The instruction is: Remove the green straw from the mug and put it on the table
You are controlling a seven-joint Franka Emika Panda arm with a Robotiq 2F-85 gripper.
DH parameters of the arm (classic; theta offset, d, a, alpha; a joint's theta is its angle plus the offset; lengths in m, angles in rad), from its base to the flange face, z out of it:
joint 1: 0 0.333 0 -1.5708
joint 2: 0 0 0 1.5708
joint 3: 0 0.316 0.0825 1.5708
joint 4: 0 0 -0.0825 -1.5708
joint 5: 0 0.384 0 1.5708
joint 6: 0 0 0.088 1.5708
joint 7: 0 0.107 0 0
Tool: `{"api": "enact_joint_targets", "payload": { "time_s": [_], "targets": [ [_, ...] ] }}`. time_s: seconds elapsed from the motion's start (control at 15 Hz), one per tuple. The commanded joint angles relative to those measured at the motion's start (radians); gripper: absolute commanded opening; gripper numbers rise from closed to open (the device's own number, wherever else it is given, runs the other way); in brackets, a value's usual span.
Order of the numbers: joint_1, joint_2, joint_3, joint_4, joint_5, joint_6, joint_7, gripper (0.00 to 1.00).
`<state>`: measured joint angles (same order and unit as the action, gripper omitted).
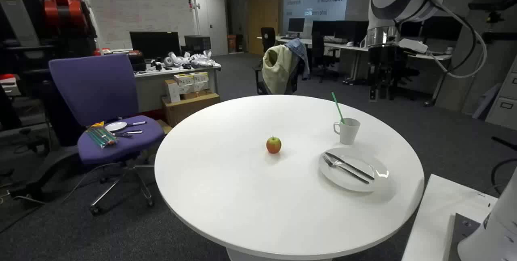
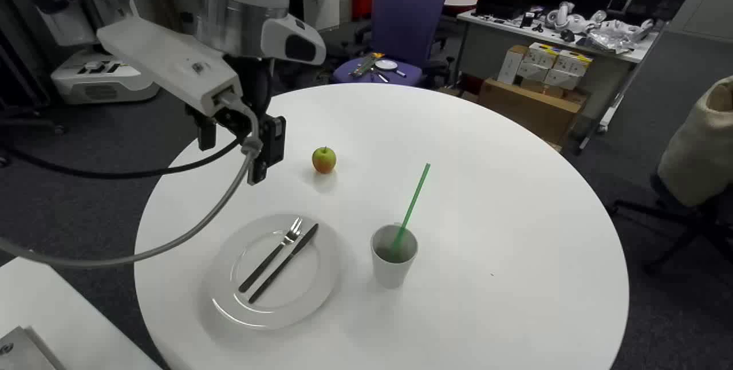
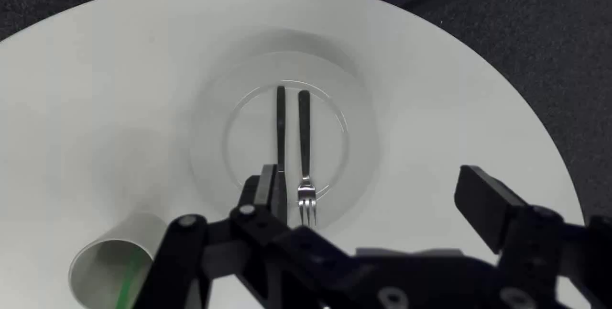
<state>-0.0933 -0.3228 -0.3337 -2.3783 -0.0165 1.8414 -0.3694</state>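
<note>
The green straw [image 1: 337, 107] [image 2: 415, 195] stands tilted in the white mug [image 1: 349, 132] [image 2: 392, 270], its upper part sticking out above the rim. The upright mug rests on the round white table [image 1: 226, 180] [image 2: 504, 209]; its handle shows in an exterior view. In the wrist view the mug [image 3: 143, 231] is at the lower left, with part of the straw [image 3: 128, 278] inside it; a finger hides some of it. My gripper [image 1: 379, 93] [image 2: 232, 155] hangs high above the table, apart from mug and straw. Its fingers [image 3: 370, 175] are wide apart with nothing between them.
A white plate [image 1: 329, 175] [image 2: 326, 284] [image 3: 363, 156] with a dark-handled fork [image 2: 266, 264] and a knife [image 2: 286, 261] stands beside the mug. An apple [image 1: 273, 145] [image 2: 324, 160] sits near the table's middle. A purple chair [image 1: 97, 91] stands beyond the table's edge.
</note>
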Motion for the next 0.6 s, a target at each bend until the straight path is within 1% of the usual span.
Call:
{"api": "enact_joint_targets", "payload": {
  "time_s": [0.0, 0.53],
  "targets": [
    [-0.029, 0.004, 0.026, 0.002, 0.008, -0.002, -0.008, 1.0],
    [-0.035, 0.014, 0.022, 0.008, 0.0, 0.002, -0.003, 1.0]
  ]
}}
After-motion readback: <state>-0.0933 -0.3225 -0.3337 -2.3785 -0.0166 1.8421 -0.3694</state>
